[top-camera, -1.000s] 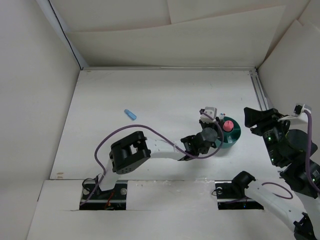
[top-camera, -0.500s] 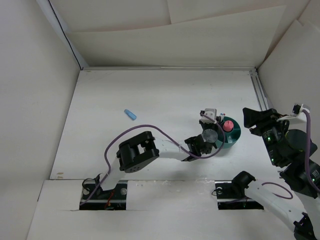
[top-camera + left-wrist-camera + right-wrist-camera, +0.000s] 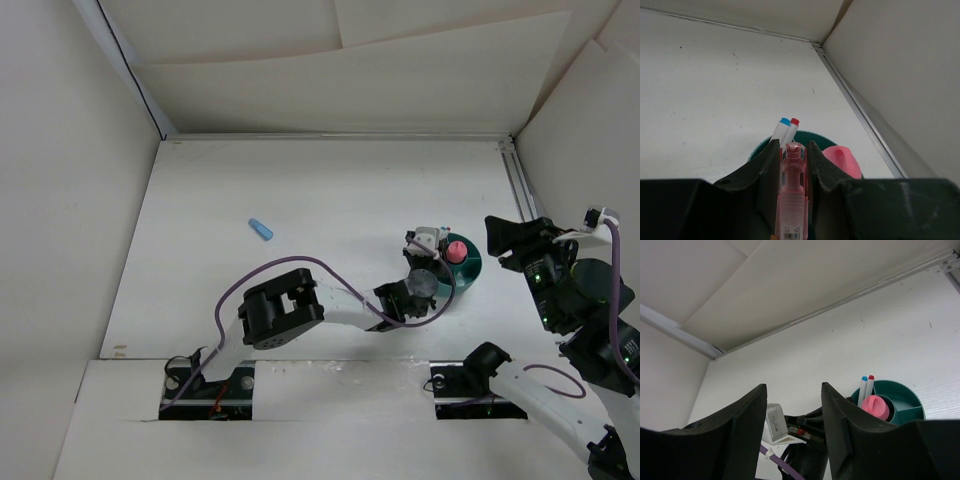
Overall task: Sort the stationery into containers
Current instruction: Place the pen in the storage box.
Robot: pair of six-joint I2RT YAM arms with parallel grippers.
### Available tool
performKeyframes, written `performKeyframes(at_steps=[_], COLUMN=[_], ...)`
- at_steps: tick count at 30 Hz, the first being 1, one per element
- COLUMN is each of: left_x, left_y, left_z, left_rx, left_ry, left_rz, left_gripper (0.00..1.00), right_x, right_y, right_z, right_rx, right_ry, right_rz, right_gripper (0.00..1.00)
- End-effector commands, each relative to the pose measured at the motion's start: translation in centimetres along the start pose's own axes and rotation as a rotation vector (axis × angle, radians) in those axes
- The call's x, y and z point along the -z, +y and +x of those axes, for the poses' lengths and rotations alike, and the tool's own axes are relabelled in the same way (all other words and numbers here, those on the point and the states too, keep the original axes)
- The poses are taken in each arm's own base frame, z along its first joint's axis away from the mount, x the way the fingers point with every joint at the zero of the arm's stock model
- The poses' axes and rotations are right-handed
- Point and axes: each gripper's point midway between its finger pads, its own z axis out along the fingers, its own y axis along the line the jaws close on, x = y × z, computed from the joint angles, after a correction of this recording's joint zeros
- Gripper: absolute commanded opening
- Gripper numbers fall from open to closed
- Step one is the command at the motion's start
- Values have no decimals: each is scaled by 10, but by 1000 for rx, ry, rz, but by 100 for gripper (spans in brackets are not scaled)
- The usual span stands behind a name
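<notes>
My left gripper (image 3: 792,155) is shut on a clear pink pen (image 3: 791,200), held just above the near rim of the teal cup (image 3: 815,136). In the cup stand two white pens with a blue and a red cap (image 3: 787,129) and a pink eraser-like piece (image 3: 842,160). In the top view the left gripper (image 3: 432,262) sits at the cup's (image 3: 468,268) left side. A light blue eraser (image 3: 261,229) lies far left on the table. My right gripper (image 3: 792,405) is open and empty, raised to the right of the cup (image 3: 900,400).
White walls close the table at the back and both sides. A metal rail (image 3: 520,185) runs along the right wall close to the cup. The left arm's purple cable (image 3: 300,265) loops over the table in front of the cup.
The left arm's elbow has slid right and its wrist has shifted slightly down and right, bringing the pink pen closer over the cup. The right arm has hardly moved.
</notes>
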Motion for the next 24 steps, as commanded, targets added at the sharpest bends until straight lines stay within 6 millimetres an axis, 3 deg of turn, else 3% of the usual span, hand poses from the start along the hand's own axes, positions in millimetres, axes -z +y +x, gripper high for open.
performKeyframes(at_steps=[1, 24], left_x=[-4, -2], left_y=[-11, -8], left_z=[-24, -8], left_rx=[70, 53], left_ry=[-57, -20], left_rz=[0, 7], left_gripper=[14, 26], right_x=[2, 5], right_y=[7, 8], right_z=[-6, -7], right_rx=[-4, -14], right_ry=[-15, -23], right_rz=[-39, -54], right_gripper=[53, 53])
